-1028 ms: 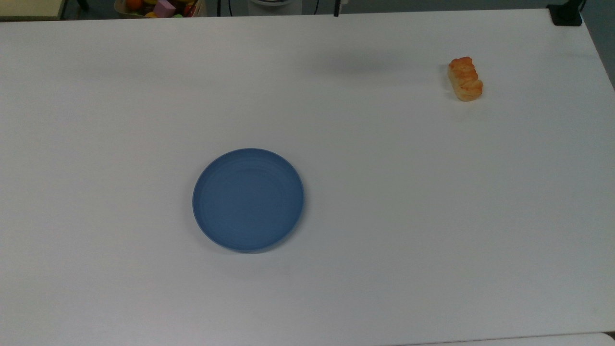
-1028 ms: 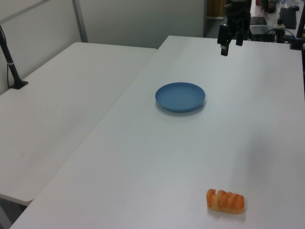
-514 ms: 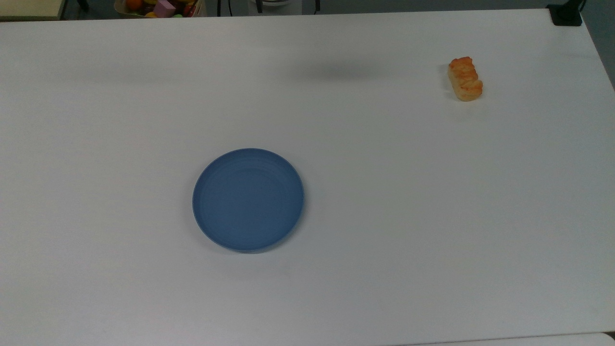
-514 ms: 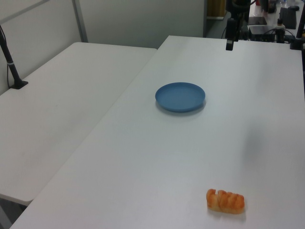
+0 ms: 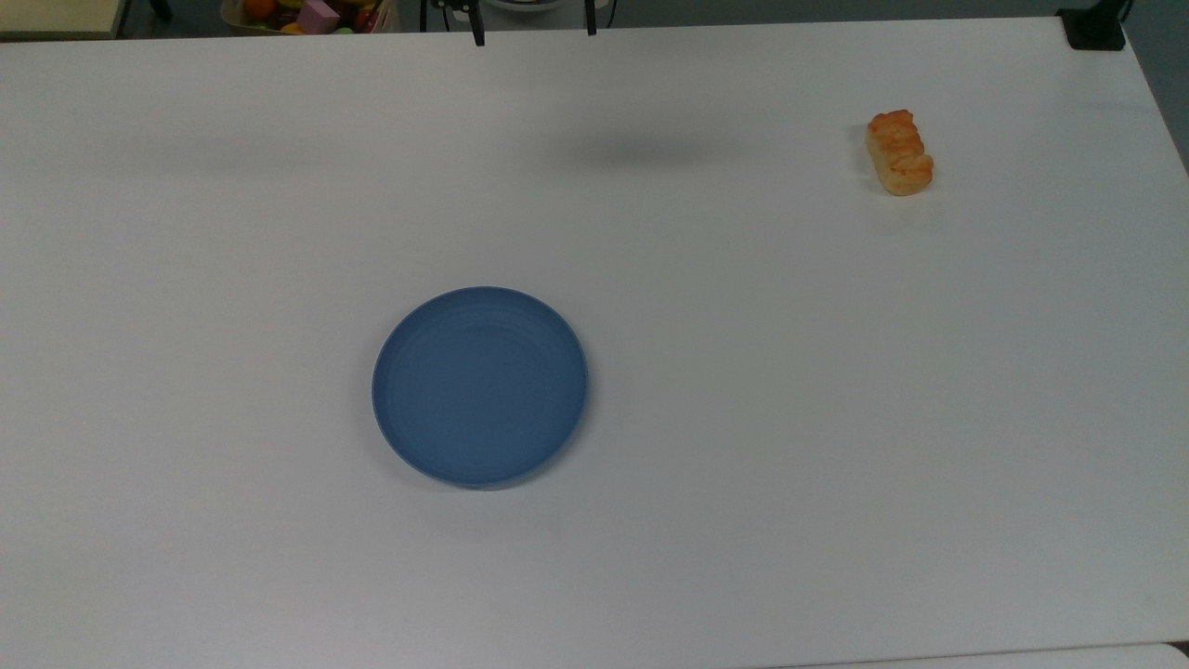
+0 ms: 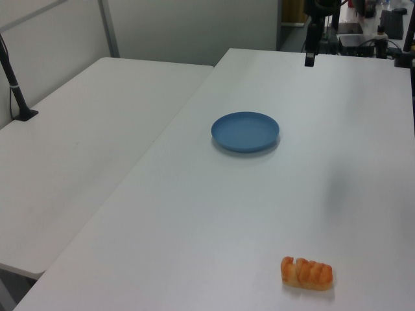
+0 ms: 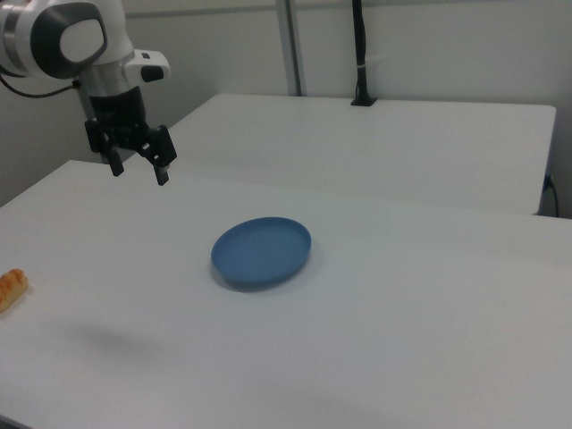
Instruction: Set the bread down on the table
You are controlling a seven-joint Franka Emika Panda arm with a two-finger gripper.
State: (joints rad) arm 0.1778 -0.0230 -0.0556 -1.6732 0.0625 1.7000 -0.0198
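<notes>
My gripper (image 7: 137, 168) hangs in the air with its fingers spread and nothing between them, well above the table (image 5: 743, 418) and far from the plate (image 5: 479, 386). In the top view its fingertips just show at the far edge of the table, up and slightly right of the plate.

The bread (image 5: 899, 152) lies flat on the bare table, well apart from the plate: toward the top view's upper right, and at the left view's bottom right (image 6: 307, 273). In the right view its end shows at the left border (image 7: 11, 289). Nothing touches it, and it has not moved from where it lay before.

If I had to pick it up, I would expect something light and probably a little soft, with a ridged top that offers poor purchase. I would close across its short width, on the paler long sides near the middle, and squeeze gently.

It is a small oblong loaf, golden-orange, browned and braided-looking on top, paler below, much smaller than the plate.
</notes>
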